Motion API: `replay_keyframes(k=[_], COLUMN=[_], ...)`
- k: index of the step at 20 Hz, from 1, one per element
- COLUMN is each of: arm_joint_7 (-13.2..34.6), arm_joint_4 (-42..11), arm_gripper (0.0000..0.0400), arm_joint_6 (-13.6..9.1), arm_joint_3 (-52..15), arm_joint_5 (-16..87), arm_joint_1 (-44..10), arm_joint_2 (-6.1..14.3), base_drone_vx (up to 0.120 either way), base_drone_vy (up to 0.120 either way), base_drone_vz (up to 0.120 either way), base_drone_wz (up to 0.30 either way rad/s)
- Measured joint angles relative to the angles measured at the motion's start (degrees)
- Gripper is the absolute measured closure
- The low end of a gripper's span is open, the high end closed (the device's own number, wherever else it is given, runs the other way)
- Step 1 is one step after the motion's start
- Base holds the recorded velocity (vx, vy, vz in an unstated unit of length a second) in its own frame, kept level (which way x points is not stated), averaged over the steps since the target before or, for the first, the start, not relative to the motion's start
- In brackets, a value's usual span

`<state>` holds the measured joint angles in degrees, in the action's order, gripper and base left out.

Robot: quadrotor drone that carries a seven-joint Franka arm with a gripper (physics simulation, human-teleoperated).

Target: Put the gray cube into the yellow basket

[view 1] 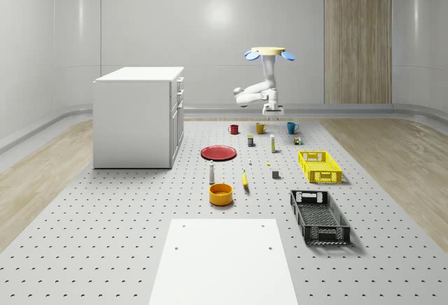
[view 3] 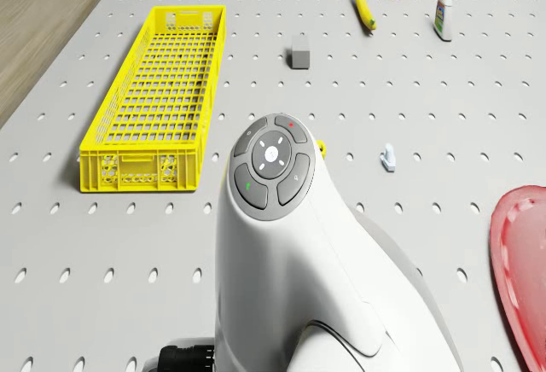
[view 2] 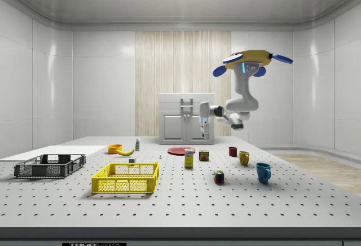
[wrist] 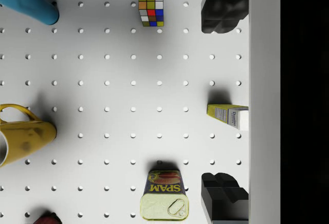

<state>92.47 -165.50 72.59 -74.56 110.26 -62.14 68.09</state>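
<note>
We are seeing the gray cube (view 1: pixel 276 174) sitting on the table just beside the yellow basket (view 1: pixel 319 166), at its nine o'clock in the whole-scene view. We are hovering our drone (view 1: pixel 268 53) above the mugs, gripper (view 1: pixel 271 112) spread wide, holding nothing.

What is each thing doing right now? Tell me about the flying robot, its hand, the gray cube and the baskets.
Drone: hovering above the mugs' end of the table.
Hand: open, holding nothing, high over the table near the yellow sugar box.
Gray cube: on the table, beside the yellow basket, not touching.
Yellow basket: upright, nothing inside.
Black basket: upright, nothing inside.
</note>
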Motion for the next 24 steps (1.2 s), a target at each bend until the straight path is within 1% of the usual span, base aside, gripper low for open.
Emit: replay_keyframes(k=[3,7,19,21,24], arm_joint_7=[0.2,0.6,1.4,1.5,1.7], arm_joint_4=[0.1,0.1,0.3,0.3,0.4], arm_gripper=[0.0000,0.0000,0.0000,0.0000,0.0000], arm_joint_6=[0.7,1.7,4.4,4.9,5.5], arm_joint_3=[-0.2,-0.5,-1.3,-1.4,-1.6], arm_joint_5=[-0.4,-1.0,-2.4,-2.6,-2.9], arm_joint_1=[-0.3,-0.6,-1.5,-1.6,-1.8], arm_joint_2=[0.8,1.9,4.8,5.3,5.9], base_drone_vx=[0.120,0.120,0.120,0.120,0.120], base_drone_vy=[-0.013,0.000,0.000,0.000,0.000], base_drone_vz=[-0.013,-0.110,0.000,-0.120,-0.040], base_drone_wz=[0.000,0.000,0.000,0.000,0.000])
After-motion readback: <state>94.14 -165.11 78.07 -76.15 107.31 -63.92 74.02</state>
